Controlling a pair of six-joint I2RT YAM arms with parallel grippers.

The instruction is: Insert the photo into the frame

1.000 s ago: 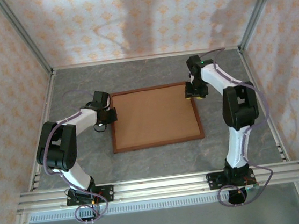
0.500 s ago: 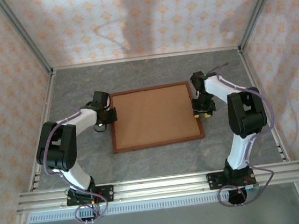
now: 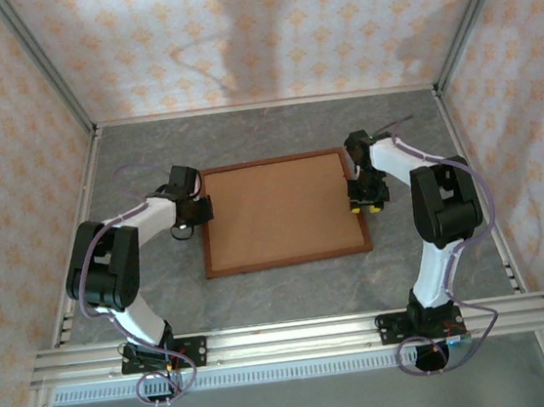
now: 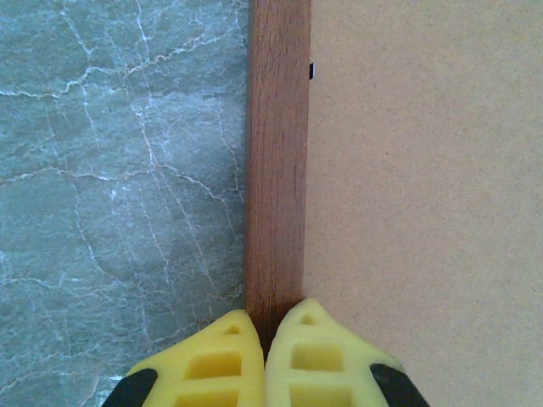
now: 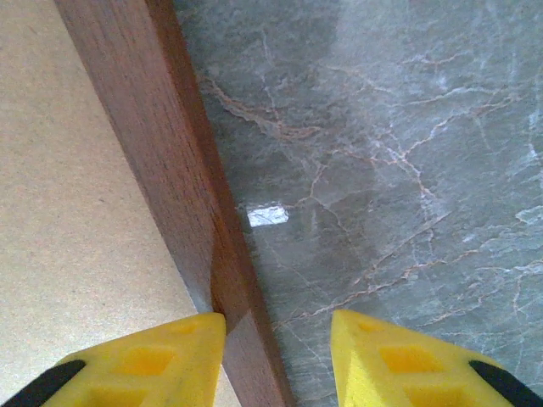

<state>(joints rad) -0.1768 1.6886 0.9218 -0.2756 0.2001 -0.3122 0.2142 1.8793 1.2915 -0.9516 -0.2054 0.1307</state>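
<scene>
The frame (image 3: 288,259) lies flat in the middle of the table, its dark reddish-brown moulding around a plain brown backing board (image 3: 281,210). The photo is hidden. My left gripper (image 3: 198,210) is at the frame's left rail. In the left wrist view it (image 4: 267,326) is shut, fingertips pressed together right over the rail (image 4: 276,170). My right gripper (image 3: 362,207) is at the right rail. In the right wrist view it (image 5: 278,326) is open and straddles the rail (image 5: 161,153), with one finger over the backing board (image 5: 68,212) and the other over the table.
The grey marble-patterned tabletop (image 3: 273,130) surrounds the frame on all sides. Patterned walls with metal posts close in the back, left and right. An aluminium rail (image 3: 288,339) carrying both arm bases runs along the near edge.
My right gripper has come from the frame's far right corner toward the near side along the right rail, and now sits at mid-rail. The left arm and the frame have not moved.
</scene>
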